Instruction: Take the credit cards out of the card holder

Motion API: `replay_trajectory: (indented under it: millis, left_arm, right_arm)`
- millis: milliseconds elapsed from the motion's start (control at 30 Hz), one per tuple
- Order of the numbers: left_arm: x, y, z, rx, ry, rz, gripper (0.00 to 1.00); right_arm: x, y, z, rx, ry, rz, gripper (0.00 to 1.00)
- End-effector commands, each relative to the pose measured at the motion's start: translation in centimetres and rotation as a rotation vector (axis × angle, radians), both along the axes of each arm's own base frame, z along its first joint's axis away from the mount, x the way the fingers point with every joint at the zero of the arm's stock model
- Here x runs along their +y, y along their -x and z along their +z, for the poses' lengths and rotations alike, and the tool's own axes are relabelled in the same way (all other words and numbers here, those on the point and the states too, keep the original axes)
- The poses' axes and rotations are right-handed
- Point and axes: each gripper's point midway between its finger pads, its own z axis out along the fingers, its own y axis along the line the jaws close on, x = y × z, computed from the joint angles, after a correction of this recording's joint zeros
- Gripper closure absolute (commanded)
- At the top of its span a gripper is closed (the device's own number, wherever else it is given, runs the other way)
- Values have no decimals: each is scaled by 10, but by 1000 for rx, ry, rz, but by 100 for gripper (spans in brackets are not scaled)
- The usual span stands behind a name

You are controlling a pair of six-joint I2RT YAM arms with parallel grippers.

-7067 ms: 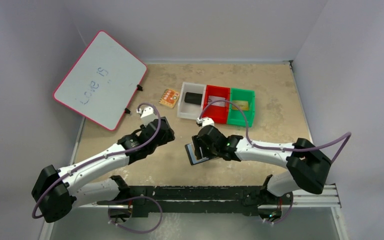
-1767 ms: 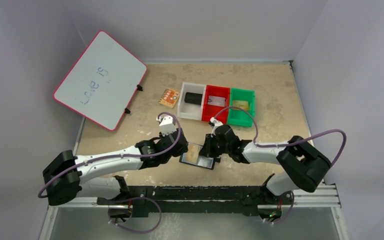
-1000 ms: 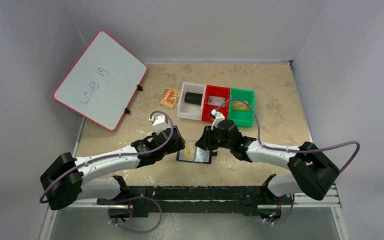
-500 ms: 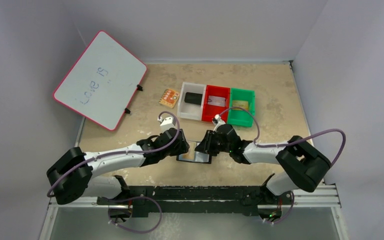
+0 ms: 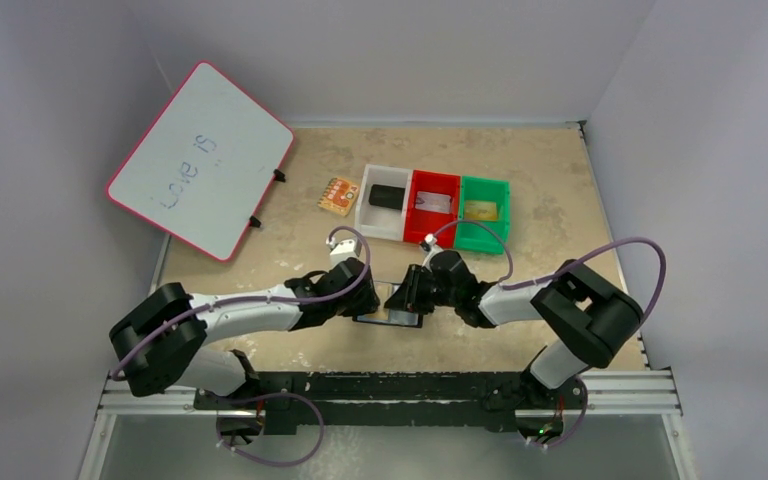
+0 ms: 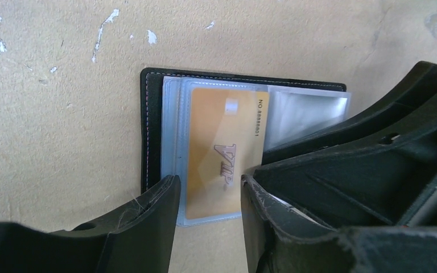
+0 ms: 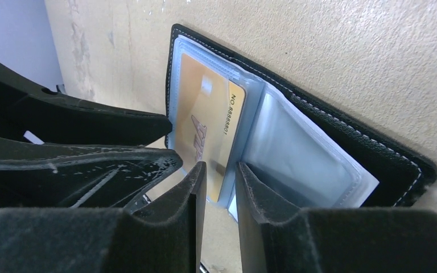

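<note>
Well beyond the left jaws and off to their left, one red-rimmed white dry-erase board (image 5: 200, 160) with "Love is" written on it is lying at the table's far edge. One orange patterned square piece (image 5: 338, 195) is sitting nearer, roughly straight beyond those jaws.

The left gripper (image 6: 209, 179) is standing partly open. Its two black fingers are straddling the near end of one gold plastic card (image 6: 222, 136) marked VIP, with no grip on it showing. That gold card is resting inside a clear sleeve of the one small black folding card holder (image 6: 151, 131), which is lying spread open and flat between the two grippers.

The right gripper (image 7: 221, 166) is showing only a narrow gap with the sleeves' near edge in it. Whether it is pinching them, I cannot tell.

Beyond the right jaws, three small plastic bins are standing in a touching row:
- a white bin (image 5: 368, 222) holding one thick black block (image 5: 387, 195)
- a red bin (image 5: 436, 176) holding one silver-grey card (image 5: 434, 202)
- a green bin (image 5: 487, 183) holding one gold-tan card (image 5: 480, 210)

The tabletop (image 5: 540, 170) is tan and speckled, chipped white in spots. Plain pale grey walls (image 5: 410, 60) are enclosing it, and a black rail (image 5: 410, 385) is running along its near edge.
</note>
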Motion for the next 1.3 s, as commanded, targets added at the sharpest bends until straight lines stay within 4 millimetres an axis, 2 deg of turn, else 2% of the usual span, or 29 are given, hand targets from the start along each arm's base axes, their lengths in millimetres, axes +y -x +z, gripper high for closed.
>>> replay_trajectory:
  millis: [0,300,400,567,967,1267]
  left_arm:
    - [-15,-12,13,-37,29,-26,58]
    - [-15,-7,-4,2,-13,-54,78]
    - [-12,-6,-9,15,-39,-56,81]
    - [0,-3,-20,33,-94,-36,84]
    - [14,-3,-31,37,-152,-3,89]
    - [17,-4,-33,34,-173,9,90]
  right_arm:
    - [5,-4,8,-6,-46,-14,73]
    - [7,-4,6,17,-94,-28,84]
    - [8,-4,8,27,-121,-37,86]
    - [5,-4,10,29,-138,-56,99]
    - [-11,0,6,49,-140,-84,100]
    - [-22,14,-7,94,-94,-46,100]
